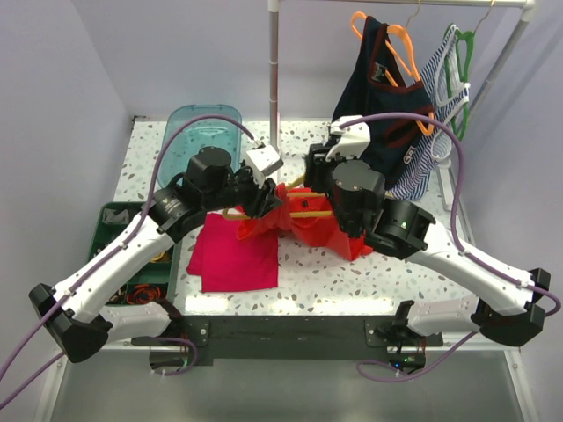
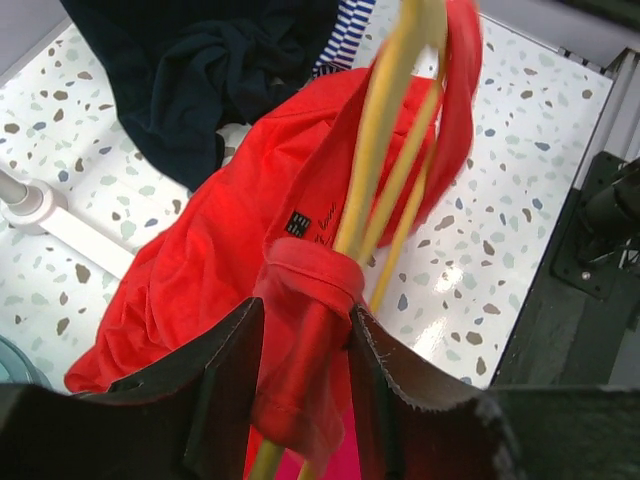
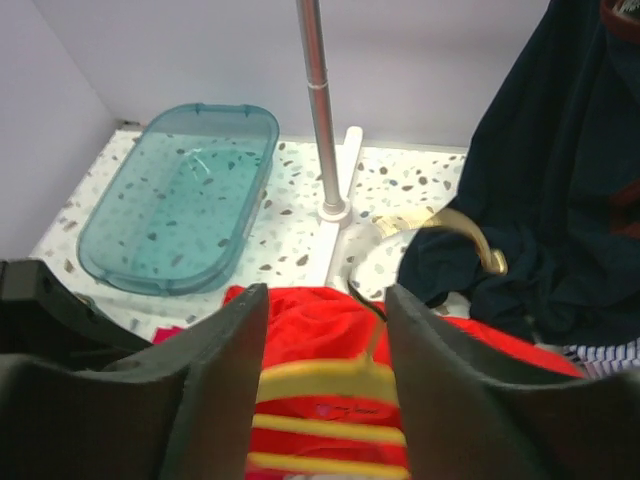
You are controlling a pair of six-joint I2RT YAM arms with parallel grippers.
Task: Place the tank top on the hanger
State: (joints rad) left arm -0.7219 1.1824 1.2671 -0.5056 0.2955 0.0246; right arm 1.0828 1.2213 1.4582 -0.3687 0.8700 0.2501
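Observation:
The red-orange tank top (image 1: 308, 230) lies crumpled at mid-table with the thin pale yellow hanger (image 1: 306, 214) across it. In the left wrist view a strap of the tank top (image 2: 230, 230) is bunched around one end of the hanger (image 2: 378, 140), and my left gripper (image 2: 305, 340) pinches that bunch. My right gripper (image 3: 325, 300) stands open over the tank top (image 3: 320, 315), the blurred hanger (image 3: 330, 378) lying between its fingers and its metal hook (image 3: 445, 225) pointing away. In the top view my left gripper (image 1: 259, 204) and right gripper (image 1: 315, 180) face each other over the garment.
A magenta cloth (image 1: 233, 255) lies flat at front left. A teal bin (image 1: 204, 132) sits at back left beside the rack pole (image 1: 274, 79). A navy top (image 1: 387, 105) on an orange hanger (image 1: 400, 44) and a striped top (image 1: 435, 132) hang at back right. A green tray (image 1: 123, 246) sits left.

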